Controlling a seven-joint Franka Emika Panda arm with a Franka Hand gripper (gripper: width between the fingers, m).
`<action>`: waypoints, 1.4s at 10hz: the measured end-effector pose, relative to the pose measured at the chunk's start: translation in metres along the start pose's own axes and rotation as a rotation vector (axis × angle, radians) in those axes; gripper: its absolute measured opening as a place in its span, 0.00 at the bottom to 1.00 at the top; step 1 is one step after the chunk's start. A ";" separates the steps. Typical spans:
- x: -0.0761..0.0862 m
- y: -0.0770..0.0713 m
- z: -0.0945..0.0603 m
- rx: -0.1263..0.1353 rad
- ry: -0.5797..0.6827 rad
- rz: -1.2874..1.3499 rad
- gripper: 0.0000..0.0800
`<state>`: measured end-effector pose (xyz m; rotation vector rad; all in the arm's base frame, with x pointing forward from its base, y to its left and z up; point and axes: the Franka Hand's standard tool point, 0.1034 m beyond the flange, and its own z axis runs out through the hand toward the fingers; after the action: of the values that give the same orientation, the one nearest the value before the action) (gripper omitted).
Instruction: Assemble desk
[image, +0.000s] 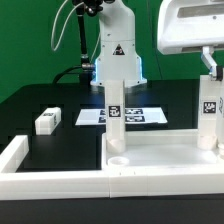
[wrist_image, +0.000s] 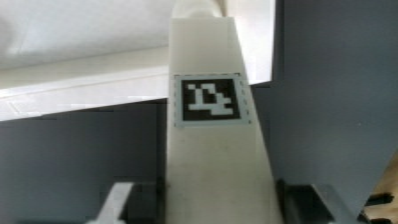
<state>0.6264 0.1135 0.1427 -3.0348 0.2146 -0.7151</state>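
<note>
Partly closed gripper (wrist_image: 215, 197), clamping upright leg (wrist_image: 215, 135)

White arm (image: 120, 22) with a black triangle sticker (image: 118, 50), blue light (image: 93, 68) glowing at its base, black cables (image: 66, 30) looping behind, pale grey fingers (wrist_image: 121, 203).

White tabletop (image: 165, 158); tagged leg (image: 209, 105) upright
</note>
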 end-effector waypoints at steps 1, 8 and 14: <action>0.001 0.000 0.001 -0.001 0.001 -0.002 0.36; 0.002 -0.002 0.009 -0.001 0.008 -0.009 0.36; -0.004 -0.004 0.013 0.016 0.094 -0.004 0.36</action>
<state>0.6291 0.1175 0.1291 -2.9902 0.2025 -0.8570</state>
